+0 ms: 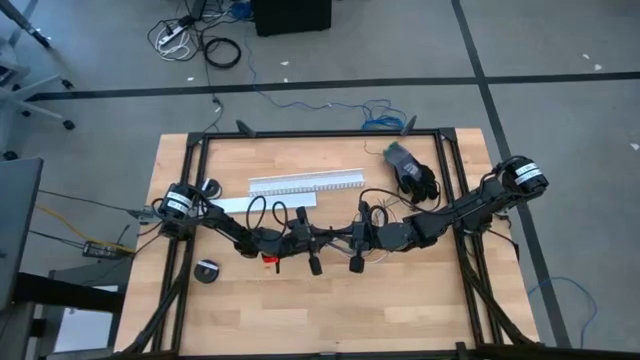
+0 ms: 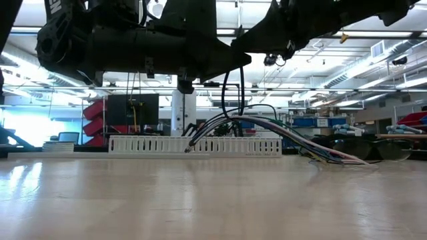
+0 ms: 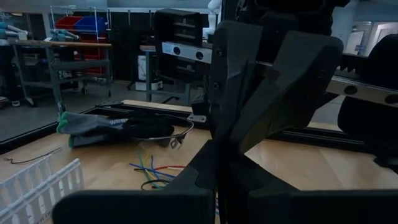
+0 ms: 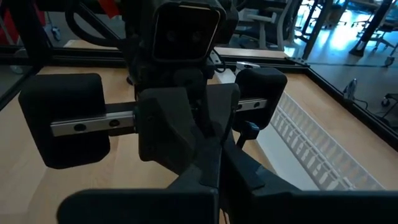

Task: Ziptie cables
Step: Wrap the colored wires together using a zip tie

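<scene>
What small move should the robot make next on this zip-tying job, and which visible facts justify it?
Probably open the left hand and take a new grip on the ziptie. Both hands, the left hand too, sit shut with a ziptie at the fingertips, facing each other mid-table, while the cables arch off the table in a bundle. A black ziptie loop is visible around them.

We see a grey floor (image 1: pixel 560 40) crossed by dark lines (image 1: pixel 300 84), with loose cords (image 1: pixel 200 45) and a black box (image 1: pixel 291 15) lying beyond the wooden table (image 1: pixel 330 310). A chair base (image 1: pixel 25 95) stands at the far left. Across the table we look into a workshop: strip lights (image 2: pixel 347 50) under the ceiling, red bins (image 2: pixel 95 119), a bright window (image 2: pixel 30 123), and shelving (image 3: pixel 78 37).
</scene>
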